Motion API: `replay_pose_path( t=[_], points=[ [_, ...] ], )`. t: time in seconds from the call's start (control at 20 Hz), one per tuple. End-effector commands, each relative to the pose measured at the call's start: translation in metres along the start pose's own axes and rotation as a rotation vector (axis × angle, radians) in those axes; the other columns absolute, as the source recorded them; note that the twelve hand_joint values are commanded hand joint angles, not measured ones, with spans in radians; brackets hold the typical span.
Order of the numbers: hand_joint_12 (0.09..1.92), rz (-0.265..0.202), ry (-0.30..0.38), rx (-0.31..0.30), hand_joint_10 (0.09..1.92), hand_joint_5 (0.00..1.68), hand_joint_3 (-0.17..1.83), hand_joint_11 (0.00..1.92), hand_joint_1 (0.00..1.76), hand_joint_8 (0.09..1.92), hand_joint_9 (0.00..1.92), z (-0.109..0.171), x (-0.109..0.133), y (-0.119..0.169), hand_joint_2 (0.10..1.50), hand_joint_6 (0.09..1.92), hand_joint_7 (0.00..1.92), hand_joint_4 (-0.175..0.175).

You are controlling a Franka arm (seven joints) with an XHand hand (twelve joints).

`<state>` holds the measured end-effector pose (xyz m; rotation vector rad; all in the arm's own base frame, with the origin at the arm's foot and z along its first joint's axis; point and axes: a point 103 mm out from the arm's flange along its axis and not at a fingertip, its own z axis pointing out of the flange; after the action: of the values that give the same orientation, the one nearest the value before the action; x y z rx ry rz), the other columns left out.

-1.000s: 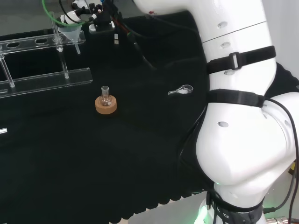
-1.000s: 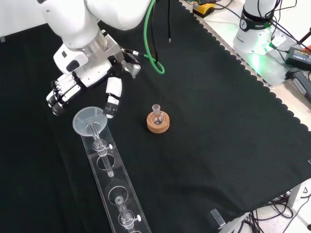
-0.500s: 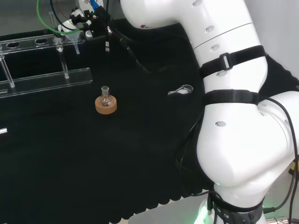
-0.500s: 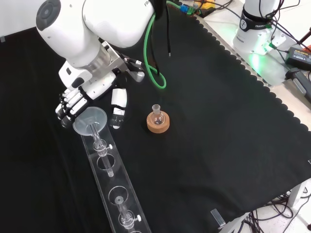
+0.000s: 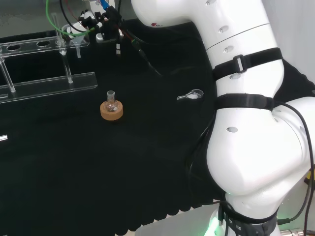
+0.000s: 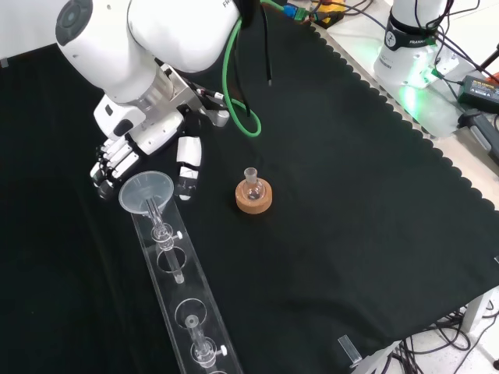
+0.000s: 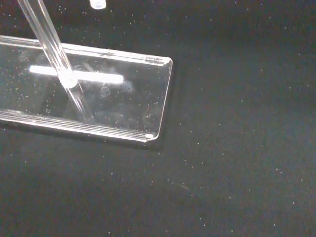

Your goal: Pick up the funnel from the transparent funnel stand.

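Front view: one clear funnel (image 6: 145,192) sits in the end hole of the transparent funnel stand (image 6: 181,300), stem down. The hand (image 6: 136,148) straddles the funnel bowl, fingers (image 6: 109,165) curled at the bowl's left, thumb (image 6: 185,167) straight at its right; contact appears absent, though the rim partly hides them. One small flask (image 6: 250,183) stands on one cork ring (image 6: 254,196) on the table (image 6: 351,202).

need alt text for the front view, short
The robot's black and white hand hangs just behind a clear funnel that sits in the top end of a transparent funnel stand, with fingers and thumb to either side of the funnel's rim, not closed on it. To the right, a small glass flask stands on a cork ring on the black cloth.
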<state>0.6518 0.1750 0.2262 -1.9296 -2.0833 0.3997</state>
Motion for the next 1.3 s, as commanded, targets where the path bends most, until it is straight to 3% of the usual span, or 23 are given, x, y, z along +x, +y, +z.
replay_pose_path(
  t=[0.05,0.6,0.85,1.1,1.2,1.3],
  points=[
    [0.64,-0.003,-0.012,-0.004,0.09,0.0,0.02,0.0,0.0,0.09,0.0,0.001,0.003,0.002,0.8,0.09,0.0,0.071],
    [0.63,-0.047,0.011,-0.028,0.09,0.0,0.02,0.0,0.0,0.09,0.0,-0.003,0.009,0.005,0.8,0.09,0.0,0.067],
    [0.65,-0.084,-0.011,-0.08,0.09,0.0,0.02,0.0,0.0,0.09,0.0,-0.013,0.038,0.008,0.81,0.09,0.0,0.063],
    [1.03,-0.101,-0.066,-0.165,0.09,0.0,0.01,0.0,0.01,0.09,0.03,-0.008,0.044,0.009,0.8,0.09,0.0,0.052],
    [1.19,-0.097,-0.079,-0.159,0.09,0.0,0.01,0.0,0.01,0.09,0.07,-0.006,0.044,0.009,0.8,0.09,0.0,0.045],
    [1.28,-0.089,-0.083,-0.149,0.24,0.0,0.01,0.0,0.01,0.09,0.03,-0.004,0.044,0.009,0.8,0.09,0.0,0.042]
  ],
)
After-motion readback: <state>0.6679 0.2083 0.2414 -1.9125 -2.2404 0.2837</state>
